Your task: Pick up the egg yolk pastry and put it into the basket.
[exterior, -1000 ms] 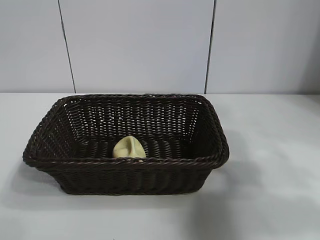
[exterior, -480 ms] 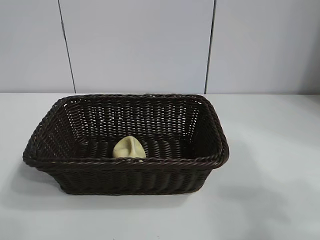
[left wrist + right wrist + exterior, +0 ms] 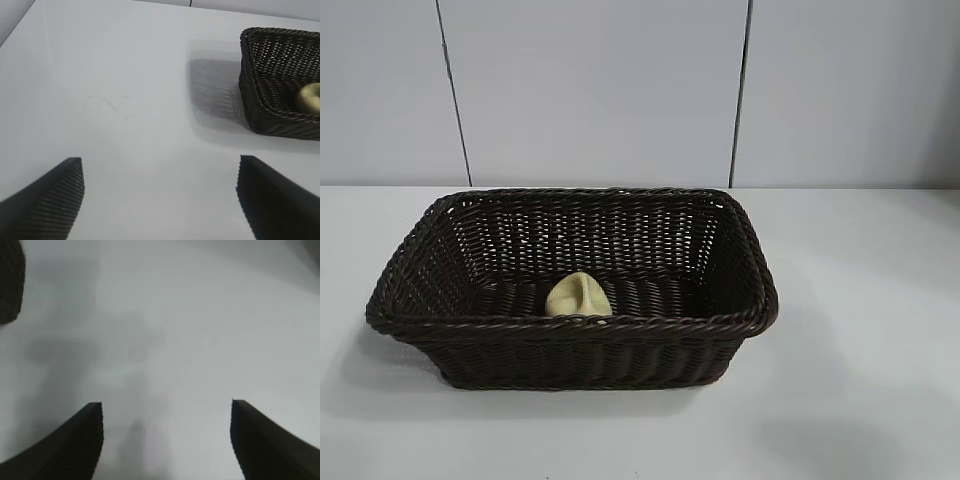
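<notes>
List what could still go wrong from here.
Little looks at risk. The pastry already lies in the basket, close behind the near wall, so a knock to the basket might roll it about. Both grippers, left and right, are open over bare table with nothing between the fingers. The left one points to the left of the basket, so a move to the right might hit it.
</notes>
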`<action>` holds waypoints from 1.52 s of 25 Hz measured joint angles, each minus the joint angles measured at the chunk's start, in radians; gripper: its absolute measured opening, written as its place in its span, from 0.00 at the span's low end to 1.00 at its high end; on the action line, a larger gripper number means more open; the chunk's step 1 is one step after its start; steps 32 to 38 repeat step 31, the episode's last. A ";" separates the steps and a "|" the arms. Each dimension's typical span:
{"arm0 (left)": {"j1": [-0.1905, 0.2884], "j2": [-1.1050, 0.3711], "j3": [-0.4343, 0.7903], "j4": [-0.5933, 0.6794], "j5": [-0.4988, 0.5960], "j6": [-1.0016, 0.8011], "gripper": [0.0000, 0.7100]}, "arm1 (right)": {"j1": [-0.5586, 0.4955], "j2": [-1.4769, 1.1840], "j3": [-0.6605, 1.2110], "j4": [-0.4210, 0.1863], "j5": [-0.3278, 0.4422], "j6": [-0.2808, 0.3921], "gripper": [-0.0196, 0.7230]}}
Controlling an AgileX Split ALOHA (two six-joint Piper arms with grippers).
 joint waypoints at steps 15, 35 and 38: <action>0.000 0.000 0.000 0.000 0.000 0.000 0.85 | 0.021 -0.272 0.000 0.006 0.020 0.000 0.72; 0.000 0.000 0.000 0.000 0.000 0.000 0.85 | 0.069 -0.272 0.000 0.008 0.020 0.000 0.72; 0.000 0.000 0.000 0.000 0.000 0.000 0.85 | 0.069 -0.272 0.000 0.008 0.020 0.000 0.72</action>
